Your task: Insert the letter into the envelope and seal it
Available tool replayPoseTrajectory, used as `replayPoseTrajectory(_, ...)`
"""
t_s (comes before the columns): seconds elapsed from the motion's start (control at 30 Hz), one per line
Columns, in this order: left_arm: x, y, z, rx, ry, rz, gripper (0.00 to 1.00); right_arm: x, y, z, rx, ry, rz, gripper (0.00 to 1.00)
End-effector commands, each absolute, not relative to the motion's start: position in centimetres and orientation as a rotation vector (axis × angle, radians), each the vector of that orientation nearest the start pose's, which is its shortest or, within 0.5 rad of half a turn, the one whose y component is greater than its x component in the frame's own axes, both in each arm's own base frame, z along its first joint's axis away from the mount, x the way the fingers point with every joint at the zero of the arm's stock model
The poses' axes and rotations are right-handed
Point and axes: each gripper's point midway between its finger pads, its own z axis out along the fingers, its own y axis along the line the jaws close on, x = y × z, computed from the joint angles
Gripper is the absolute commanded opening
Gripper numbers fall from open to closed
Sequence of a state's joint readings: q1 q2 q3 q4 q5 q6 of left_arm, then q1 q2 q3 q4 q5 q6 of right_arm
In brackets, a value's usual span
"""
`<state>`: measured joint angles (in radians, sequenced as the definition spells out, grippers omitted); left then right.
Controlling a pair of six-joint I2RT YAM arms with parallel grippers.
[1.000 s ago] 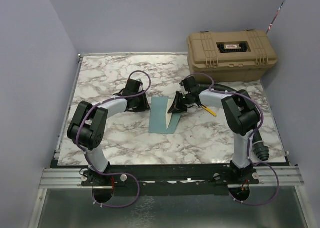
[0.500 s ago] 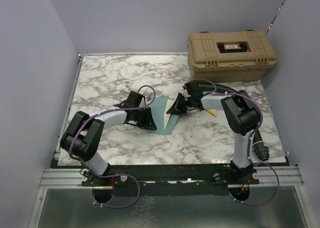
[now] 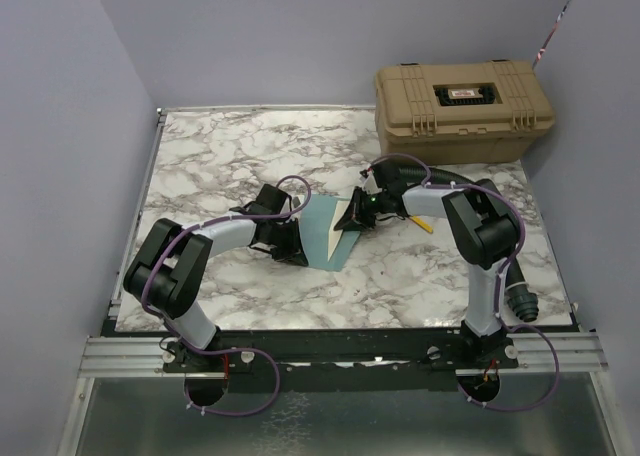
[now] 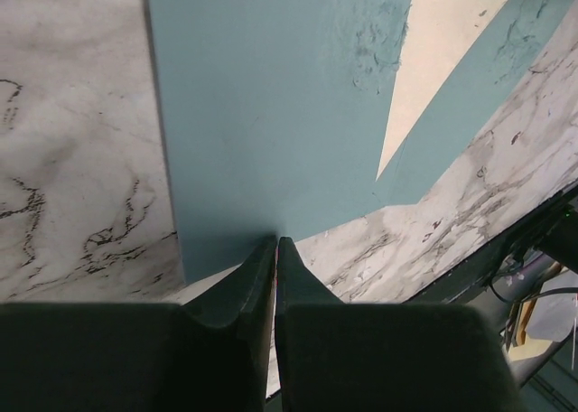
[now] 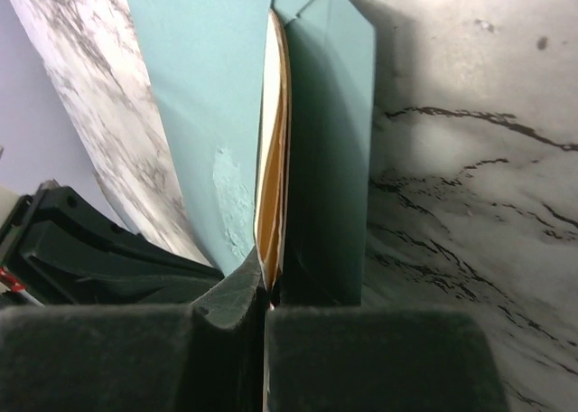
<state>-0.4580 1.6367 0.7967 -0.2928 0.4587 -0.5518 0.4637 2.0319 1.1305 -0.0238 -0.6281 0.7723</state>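
Observation:
The teal envelope [image 3: 315,226] lies flat at mid-table. My left gripper [image 3: 297,246] is at its near left edge. In the left wrist view my left gripper [image 4: 275,242] is shut, its tips pinching the rim of the envelope [image 4: 271,114]. The letter [image 3: 338,232] shows as a cream wedge slanting over the envelope's right part. My right gripper [image 3: 356,216] holds it from the right. In the right wrist view my right gripper [image 5: 268,281] is shut on the letter [image 5: 273,141], whose cream and tan edge runs between two layers of the envelope [image 5: 199,96].
A tan hard case [image 3: 462,96] stands at the back right corner of the marble table [image 3: 220,156]. A small yellow object [image 3: 420,221] lies beside the right arm. Purple walls close the left and back sides.
My left gripper moved toward the near side from beside the envelope onto its near left edge and closed there. The right gripper shifted slightly, and the cream wedge now lies further across the envelope.

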Motion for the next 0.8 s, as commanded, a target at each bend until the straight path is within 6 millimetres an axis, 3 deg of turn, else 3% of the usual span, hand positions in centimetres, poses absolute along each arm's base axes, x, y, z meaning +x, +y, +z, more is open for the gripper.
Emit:
replayPoseTrajectory(0.0,21.6,-17.7,-1.6,0.015,2.983,-0.525,0.06,31.0,29.6,0.4,-0.014,2.824,1.244,0.00)
replayPoseTrajectory(0.2,21.4,-17.7,-1.2,0.066,2.987,-0.532,0.07,31.6,29.5,0.6,-0.134,2.814,1.242,0.00)
replayPoseTrajectory(0.37,21.2,-17.6,-0.6,0.128,2.989,-0.551,0.13,32.0,28.9,0.7,-0.129,2.827,1.234,0.00)
replayPoseTrajectory(0.77,21.1,-17.3,-0.6,0.142,3.003,-0.568,0.13,33.1,27.9,1.0,-0.208,2.832,1.216,0.00)
